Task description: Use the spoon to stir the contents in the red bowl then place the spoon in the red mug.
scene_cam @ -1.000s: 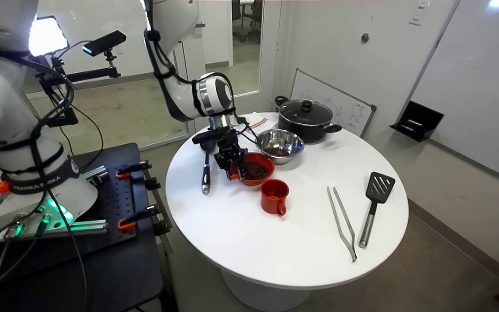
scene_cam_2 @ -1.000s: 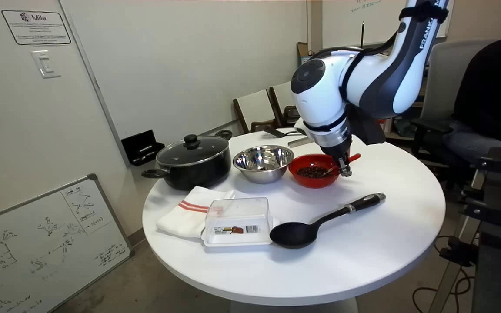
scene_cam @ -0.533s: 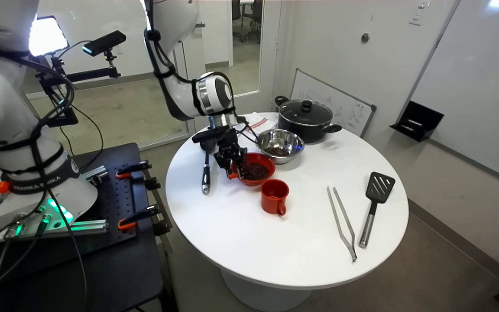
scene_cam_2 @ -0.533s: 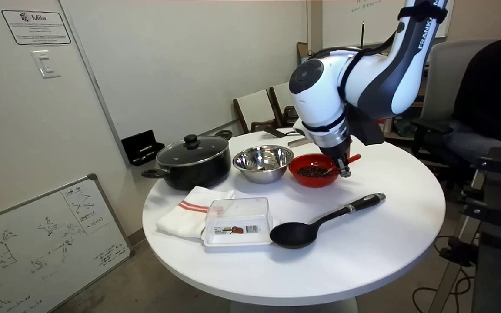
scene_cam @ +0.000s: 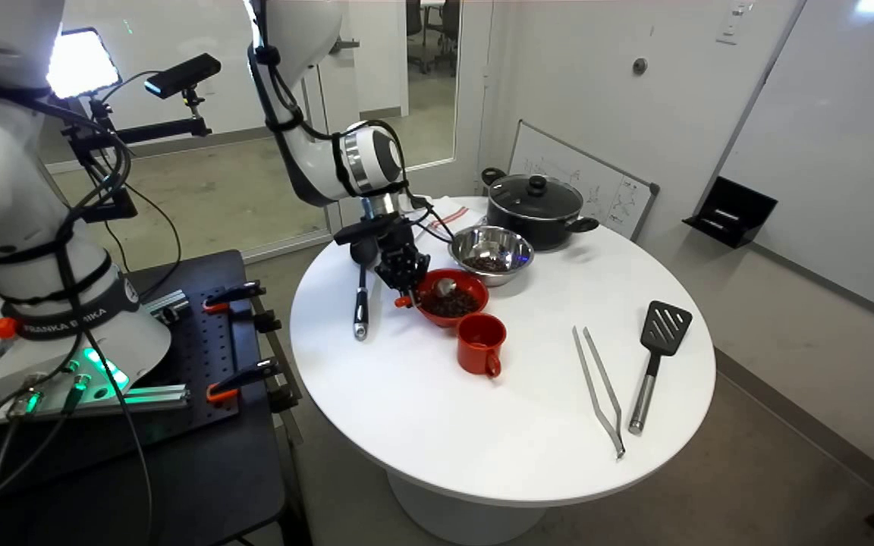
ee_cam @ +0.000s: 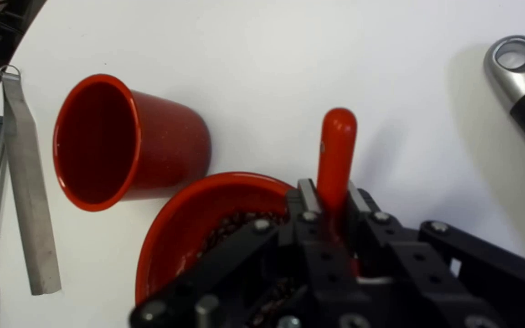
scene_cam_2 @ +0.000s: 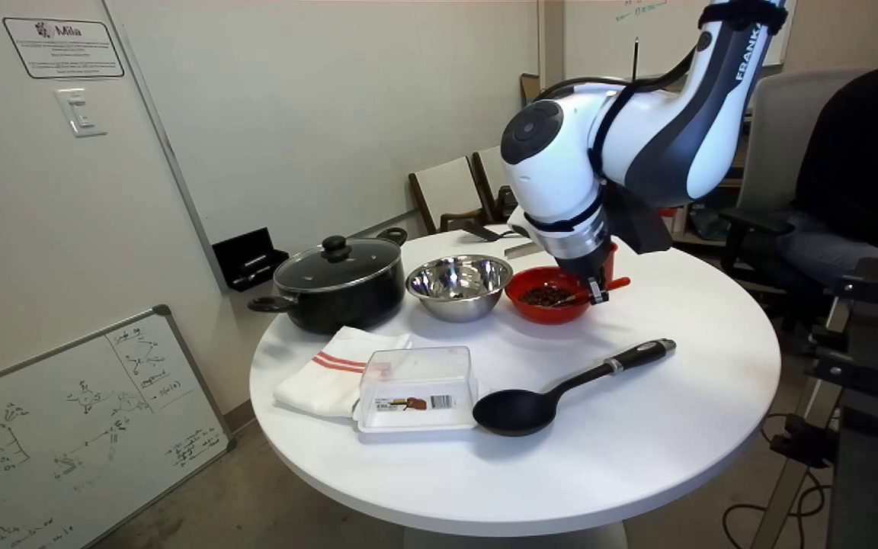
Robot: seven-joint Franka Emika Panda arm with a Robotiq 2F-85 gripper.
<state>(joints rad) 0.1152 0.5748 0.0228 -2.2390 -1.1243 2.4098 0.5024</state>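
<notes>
1. One white table [scene_cam: 528, 440] carries the lot.
2. Red bowl [scene_cam_2: 542, 314]: sits slightly nearer the red mug [ee_cam: 164, 143] than a second ago; grasping the spoon probably nudged it, could bump.
3. Pincer [ee_cam: 333, 198]: grasping the spoon [ee_cam: 337, 150] by its red handle.
4. Red mug: upright, just beside bowl, contact unclear; spoon not in it, placing remains.
5. Spoon: metal head [scene_cam: 444, 287] now shows inside bowl in an exterior view, hidden a second ago; stirring yet to begin.
6. Dark contents [scene_cam: 454, 305]: bean-like bits in bowl bottom; how mixed, can't tell.
</notes>
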